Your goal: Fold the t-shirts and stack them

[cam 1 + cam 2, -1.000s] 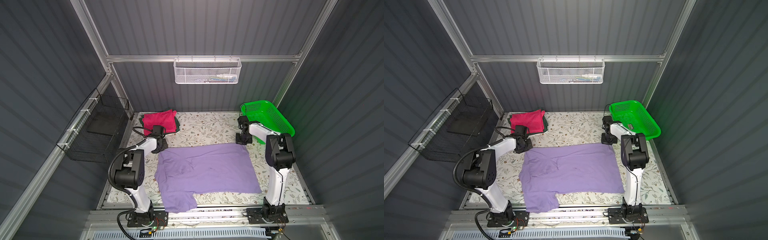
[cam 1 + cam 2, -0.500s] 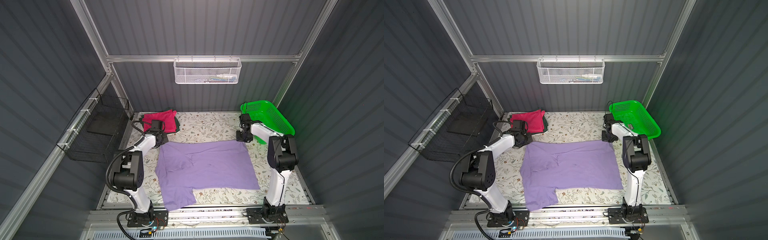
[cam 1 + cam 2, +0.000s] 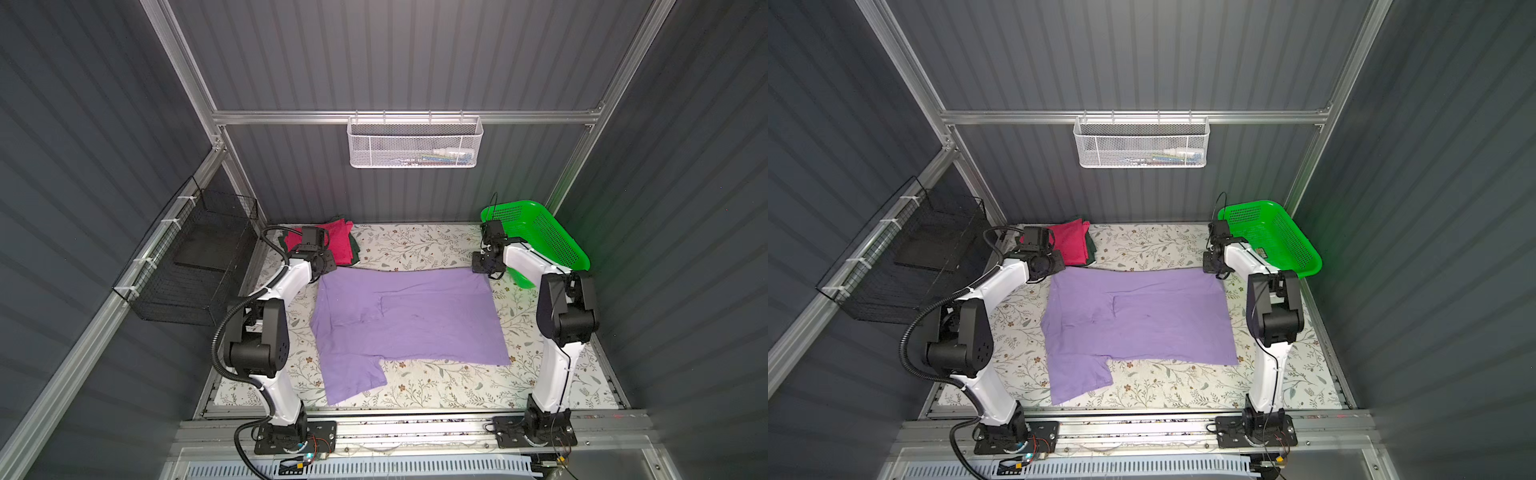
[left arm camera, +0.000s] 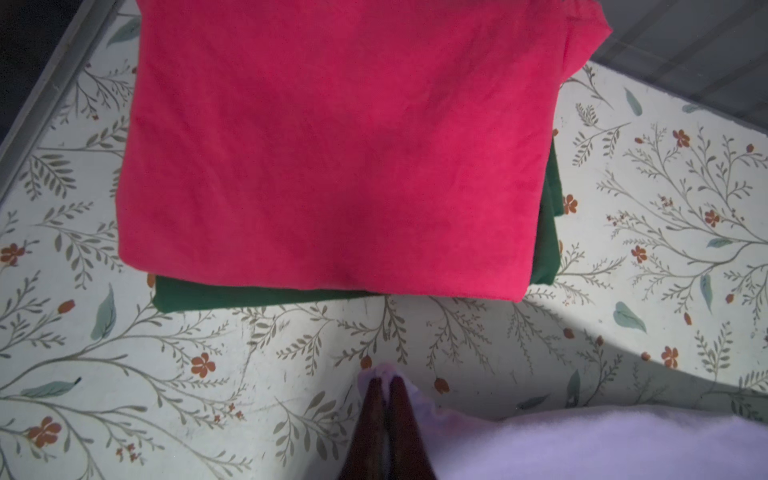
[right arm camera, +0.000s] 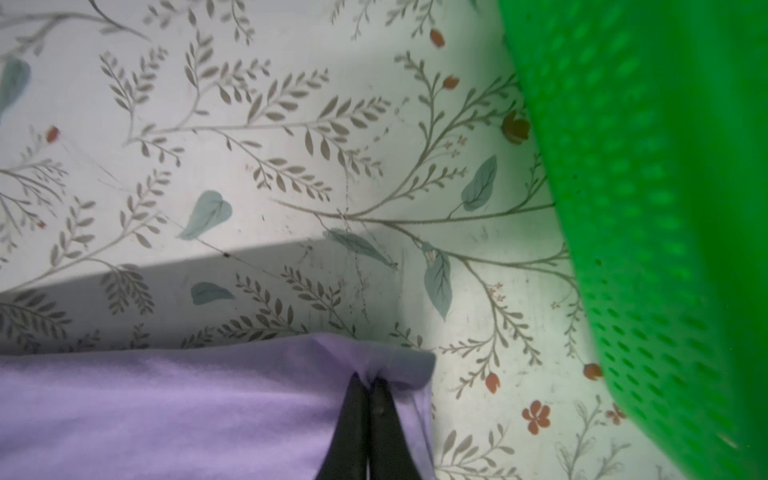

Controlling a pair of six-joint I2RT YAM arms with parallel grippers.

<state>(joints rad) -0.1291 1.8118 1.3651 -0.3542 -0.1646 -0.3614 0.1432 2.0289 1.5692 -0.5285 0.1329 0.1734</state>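
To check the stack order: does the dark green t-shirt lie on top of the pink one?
No, the pink t-shirt lies on the dark green t-shirt.

I get even light from above in both top views: floral mat (image 3: 419, 245) bright, walls dim. In my wrist views a hard-edged shadow crosses the mat; the green basket (image 5: 665, 208) and the lavender t-shirt (image 4: 623, 449) are close and blurred.

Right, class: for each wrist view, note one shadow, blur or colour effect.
Left wrist view: a hard-edged shadow falls across the floral mat beside the lavender t-shirt. Right wrist view: the green basket is out of focus and tints the mat green.
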